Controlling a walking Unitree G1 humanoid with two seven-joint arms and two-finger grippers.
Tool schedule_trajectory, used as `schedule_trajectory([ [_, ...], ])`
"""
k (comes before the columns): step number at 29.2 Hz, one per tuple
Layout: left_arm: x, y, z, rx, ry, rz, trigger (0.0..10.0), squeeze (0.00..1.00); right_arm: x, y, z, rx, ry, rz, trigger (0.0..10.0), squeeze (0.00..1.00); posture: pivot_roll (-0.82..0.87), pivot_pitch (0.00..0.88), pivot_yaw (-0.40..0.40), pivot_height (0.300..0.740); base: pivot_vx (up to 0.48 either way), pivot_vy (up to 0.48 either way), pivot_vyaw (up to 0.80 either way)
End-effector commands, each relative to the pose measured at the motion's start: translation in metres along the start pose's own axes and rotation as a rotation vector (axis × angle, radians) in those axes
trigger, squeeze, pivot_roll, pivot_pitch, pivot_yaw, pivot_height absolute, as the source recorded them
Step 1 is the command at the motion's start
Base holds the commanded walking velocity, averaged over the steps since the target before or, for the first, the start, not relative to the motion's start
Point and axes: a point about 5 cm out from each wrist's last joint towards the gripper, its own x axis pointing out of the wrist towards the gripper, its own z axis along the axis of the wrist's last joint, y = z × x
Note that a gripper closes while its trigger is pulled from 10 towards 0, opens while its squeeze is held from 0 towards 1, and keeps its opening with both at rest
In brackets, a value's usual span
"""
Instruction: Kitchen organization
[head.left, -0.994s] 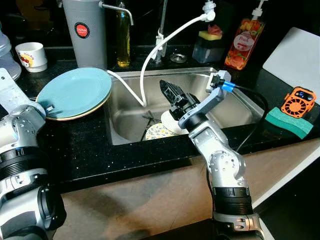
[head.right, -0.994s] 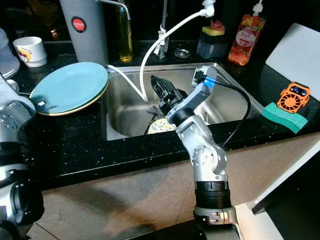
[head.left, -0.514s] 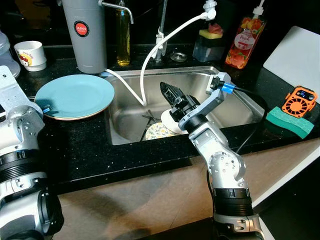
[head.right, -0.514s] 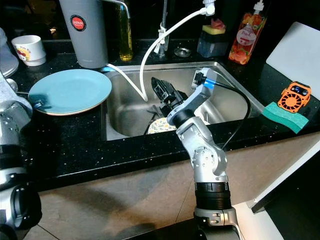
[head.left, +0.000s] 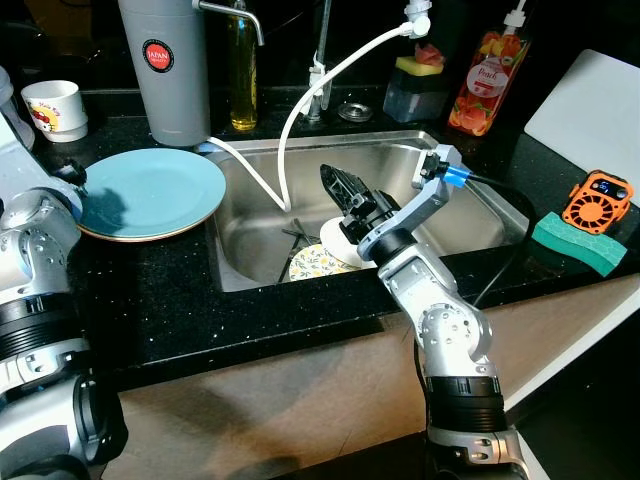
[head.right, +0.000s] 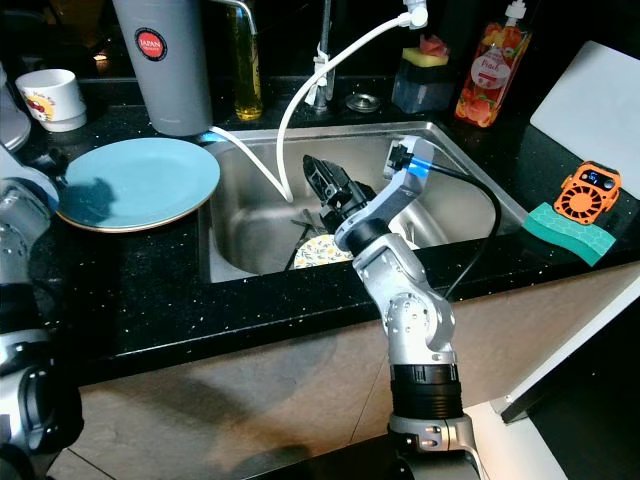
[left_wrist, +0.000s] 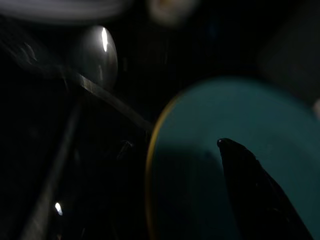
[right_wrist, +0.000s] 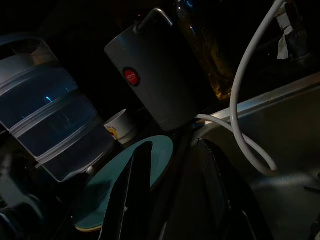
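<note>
My right gripper (head.left: 335, 180), fingers apart, hangs over the sink (head.left: 480, 205); the teal plate (head.left: 150, 192) lies left; my left gripper's (left_wrist: 225, 146) state I cannot tell.

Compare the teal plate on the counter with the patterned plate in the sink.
The teal plate is plain teal and lies flat on the black counter; the patterned plate is pale with a yellow print and sits down in the steel sink. The teal plate is slightly covered at its left rim by the left gripper; the patterned plate is partly covered by the right arm. Both are round.
</note>
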Motion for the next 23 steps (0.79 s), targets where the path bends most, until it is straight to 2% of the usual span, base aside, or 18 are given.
schedule_trajectory([
  [1, 0.004, 0.002, -0.018, 0.041, 0.1, 0.014, 10.0, 0.0, -0.001, 0.003, 0.0, 0.005, -0.004, 0.01, 10.0, 0.0, 0.1, 0.01, -0.053, 0.74, 0.0, 0.0, 0.0],
  [8, 0.006, 0.006, -0.023, 0.041, 0.121, 0.021, 10.0, 0.0, -0.001, 0.002, 0.001, 0.004, -0.005, 0.008, 10.0, 0.0, 0.1, 0.009, -0.05, 0.74, 0.0, 0.0, 0.0],
  [9, 0.006, 0.01, -0.025, 0.032, 0.122, 0.043, 8.5, 0.0, -0.002, 0.002, 0.001, 0.004, -0.006, 0.008, 10.0, 0.0, 0.1, 0.009, -0.051, 0.74, 0.0, 0.0, 0.0],
  [10, 0.006, 0.015, -0.024, 0.012, 0.112, 0.082, 2.3, 0.0, -0.002, 0.002, 0.001, 0.004, -0.007, 0.008, 10.0, 0.0, 0.1, 0.009, -0.052, 0.74, 0.0, 0.0, 0.0],
  [11, 0.006, 0.015, -0.024, 0.012, 0.112, 0.082, 2.3, 0.0, -0.002, 0.002, 0.001, 0.004, -0.007, 0.008, 10.0, 0.0, 0.1, 0.009, -0.052, 0.74, 0.0, 0.0, 0.0],
  [12, 0.006, 0.016, -0.023, 0.004, 0.106, 0.09, 0.0, 0.0, -0.002, 0.002, 0.001, 0.005, -0.007, 0.008, 10.0, 0.0, 0.1, 0.01, -0.054, 0.74, 0.0, 0.0, 0.0],
  [17, 0.005, 0.018, -0.014, -0.004, 0.062, 0.115, 0.0, 0.0, -0.001, 0.003, 0.0, 0.006, -0.003, 0.011, 10.0, 0.0, 0.1, 0.008, -0.057, 0.74, 0.0, 0.0, 0.0],
  [19, 0.004, 0.019, -0.006, 0.018, 0.009, 0.13, 0.0, 0.0, 0.0, 0.003, 0.0, 0.006, -0.003, 0.012, 10.0, 0.0, 0.1, 0.008, -0.057, 0.74, 0.0, 0.0, 0.0],
  [22, -0.001, 0.015, 0.017, 0.094, -0.165, 0.139, 0.0, 0.0, 0.0, 0.004, 0.0, 0.008, -0.004, 0.014, 10.0, 0.0, 0.1, 0.008, -0.057, 0.74, 0.0, 0.0, 0.0],
  [23, -0.004, 0.012, 0.028, 0.084, -0.235, 0.123, 0.0, 0.0, -0.001, 0.004, 0.0, 0.009, -0.003, 0.013, 10.0, 0.0, 0.1, 0.008, -0.057, 0.74, 0.0, 0.0, 0.0],
])
